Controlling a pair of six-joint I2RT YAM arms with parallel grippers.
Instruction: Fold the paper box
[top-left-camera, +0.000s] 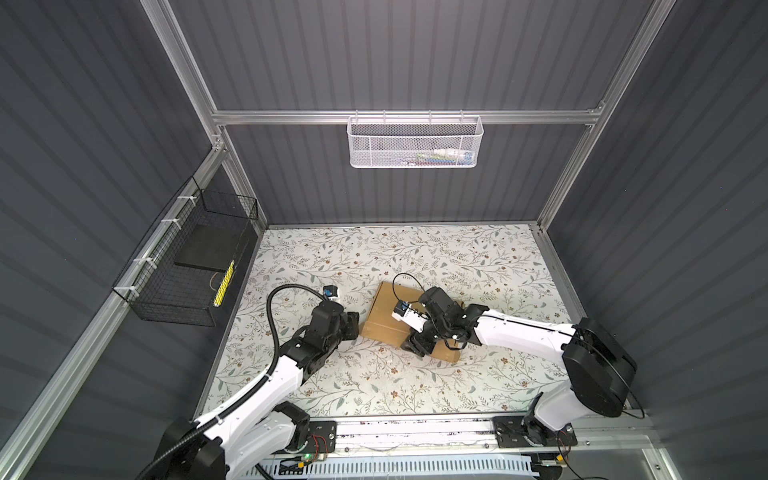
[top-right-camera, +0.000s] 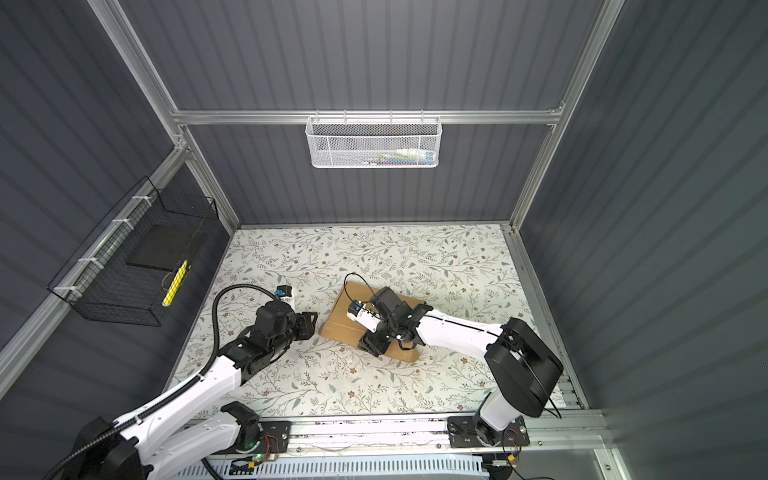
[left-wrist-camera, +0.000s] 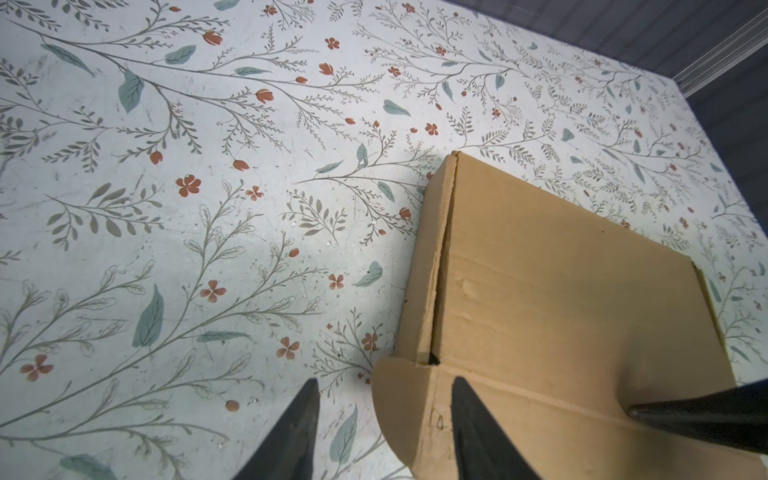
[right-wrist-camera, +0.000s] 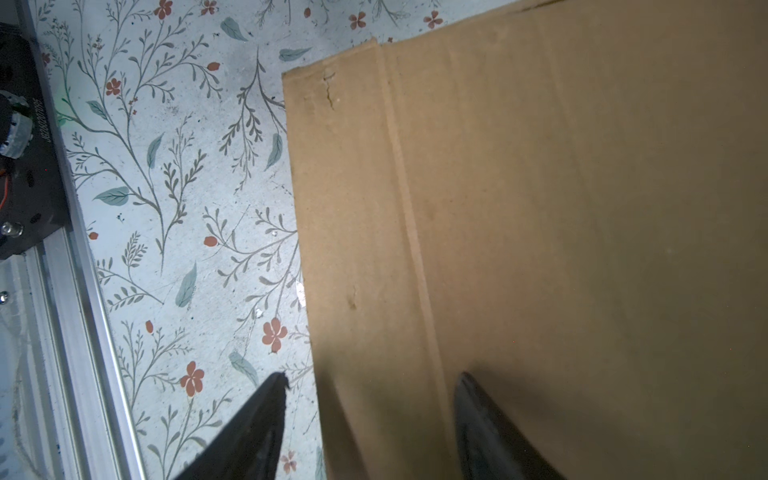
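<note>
One paper box lies on one floral-patterned table. Two robot arms reach toward it: one left arm to the left of the paper box and one right arm to its right. Each carries one gripper, two in all: the left gripper and the right gripper. Each wrist view shows that arm's own two black fingers, four together. There are two baskets: one black wire basket well to the left of the paper box and one white mesh basket on the wall beyond it. The black wire basket holds one dark flat slab and one yellow stick. The items in the white mesh basket are too blurred to count.
</note>
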